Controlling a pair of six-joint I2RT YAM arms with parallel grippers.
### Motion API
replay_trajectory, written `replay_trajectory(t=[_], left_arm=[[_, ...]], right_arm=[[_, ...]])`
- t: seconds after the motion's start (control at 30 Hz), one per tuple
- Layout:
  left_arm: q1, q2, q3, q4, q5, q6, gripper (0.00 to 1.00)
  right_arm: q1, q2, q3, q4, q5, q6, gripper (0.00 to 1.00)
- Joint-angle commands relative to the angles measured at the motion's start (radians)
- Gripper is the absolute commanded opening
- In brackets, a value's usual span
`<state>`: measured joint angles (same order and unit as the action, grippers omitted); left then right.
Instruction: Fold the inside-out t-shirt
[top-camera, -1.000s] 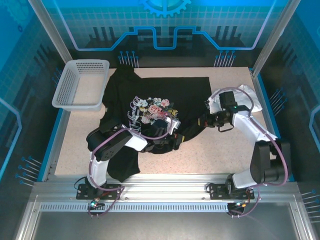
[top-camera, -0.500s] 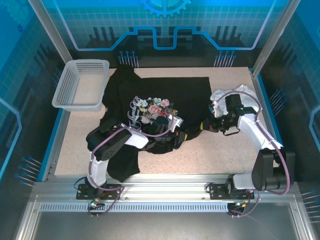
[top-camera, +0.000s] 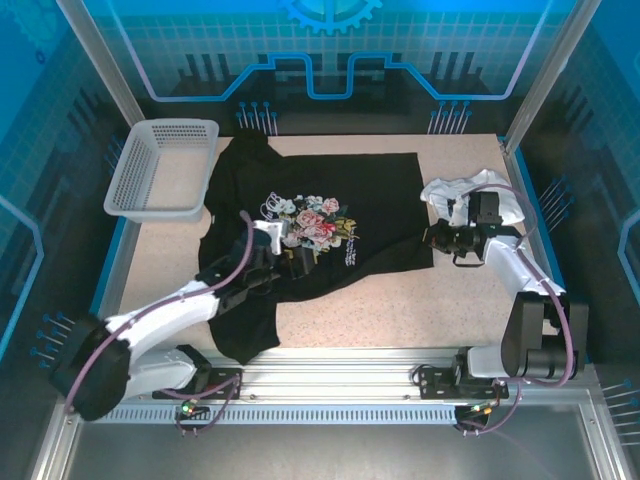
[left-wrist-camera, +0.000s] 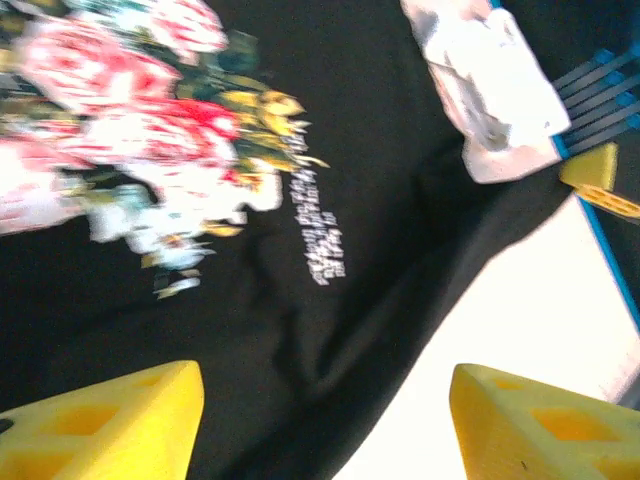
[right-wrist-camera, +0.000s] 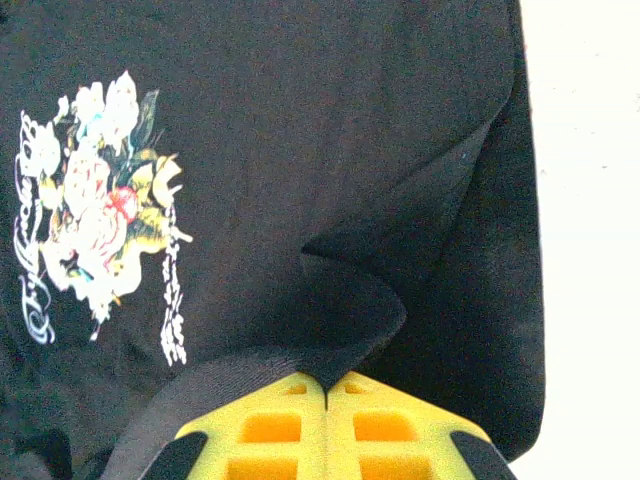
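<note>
Inside-out t-shirt: black, short-sleeved, lying mostly flat across the middle of the worktop, with one sleeve reaching the far-left corner and a near-left portion running to the near edge. Floral print: red, white and yellow, face up at the centre of the cloth, with a line of white lettering along its right side. Right pincer: at the shirt's right edge, its yellow fingers pressed together and pinching a raised fold of the black cloth, which creases up from the flat panel toward the tips. Left pincer: over the shirt just near of the print, its yellow fingers spread wide with nothing between them and the cloth lying below. White garment: crumpled, on the far-right part of the worktop, just beyond the right pincer and beside the shirt's right edge. Basket: pale mesh, at the far-left corner, next to the shirt's left sleeve.
</note>
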<state>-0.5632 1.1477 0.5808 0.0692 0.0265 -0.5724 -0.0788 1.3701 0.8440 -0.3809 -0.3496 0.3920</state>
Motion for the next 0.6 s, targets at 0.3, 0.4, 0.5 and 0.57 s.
replay_trajectory(t=[0.3, 0.4, 0.5, 0.57], left_arm=[[0.154, 0.61, 0.398, -0.197, 0.009, 0.002, 0.67], [0.154, 0.747, 0.515, -0.213, 0.053, 0.002, 0.66], [0.153, 0.872, 0.666, -0.25, 0.097, 0.007, 0.66], [0.149, 0.951, 0.781, -0.286, 0.122, 0.012, 0.65]], right_arm=[[0.015, -0.033, 0.018, 0.065, 0.163, -0.012, 0.0], [0.005, -0.057, 0.02, 0.061, 0.179, -0.013, 0.0], [-0.003, -0.082, 0.023, 0.051, 0.191, -0.015, 0.0], [-0.009, -0.099, 0.026, 0.04, 0.2, -0.02, 0.0]])
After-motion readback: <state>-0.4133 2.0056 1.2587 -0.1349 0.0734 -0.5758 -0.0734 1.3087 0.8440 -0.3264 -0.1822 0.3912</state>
